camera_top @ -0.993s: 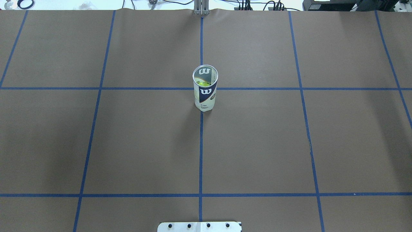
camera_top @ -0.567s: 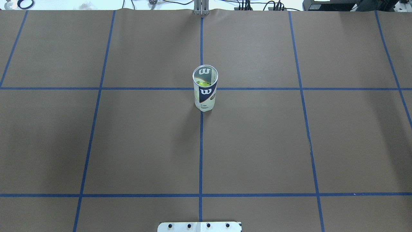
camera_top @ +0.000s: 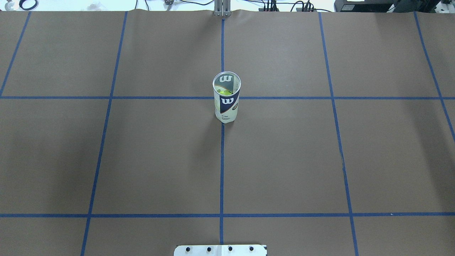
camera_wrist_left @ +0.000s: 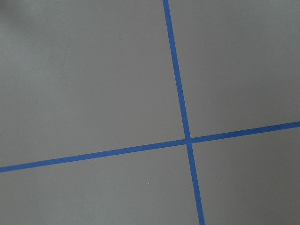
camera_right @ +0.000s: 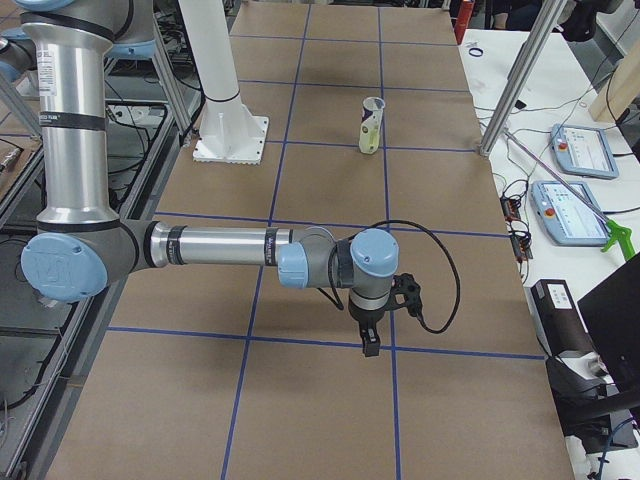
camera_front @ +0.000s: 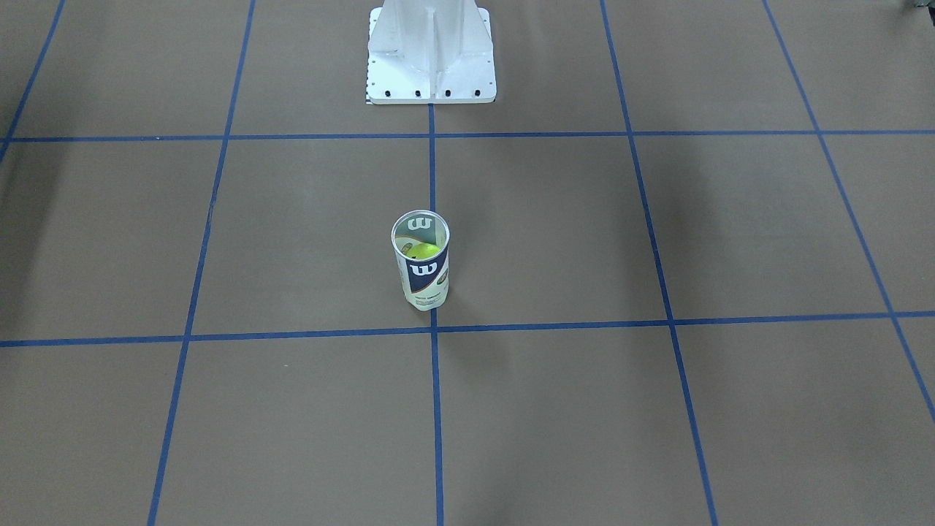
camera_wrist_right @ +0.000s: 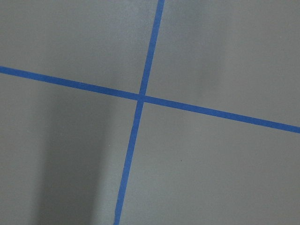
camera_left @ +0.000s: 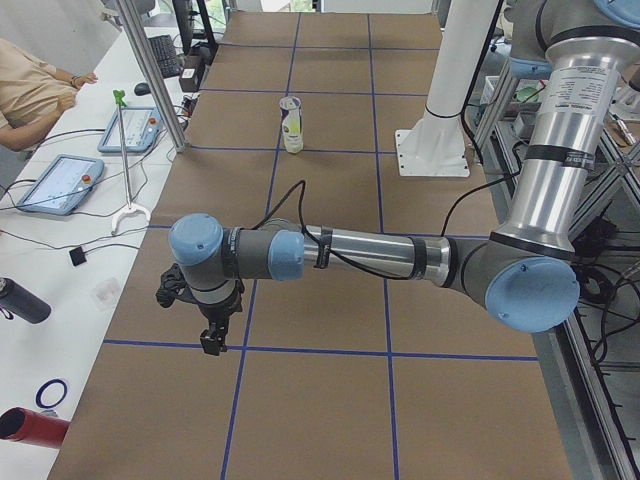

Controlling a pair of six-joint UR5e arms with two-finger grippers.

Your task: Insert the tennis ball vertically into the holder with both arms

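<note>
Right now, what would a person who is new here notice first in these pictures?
The holder stands upright near the middle of the table, by the central blue tape line, with a yellow-green tennis ball inside. In the side views the left gripper and the right gripper point down near the table's ends, far from it.

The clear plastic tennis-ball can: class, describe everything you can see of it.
The clear plastic cylindrical can has a silver rim, a navy-and-white "W" label and no lid. It stands upright on the brown paper-covered table, on the centre blue tape line. A yellow-green ball lies inside. Nothing else touches it.
</note>
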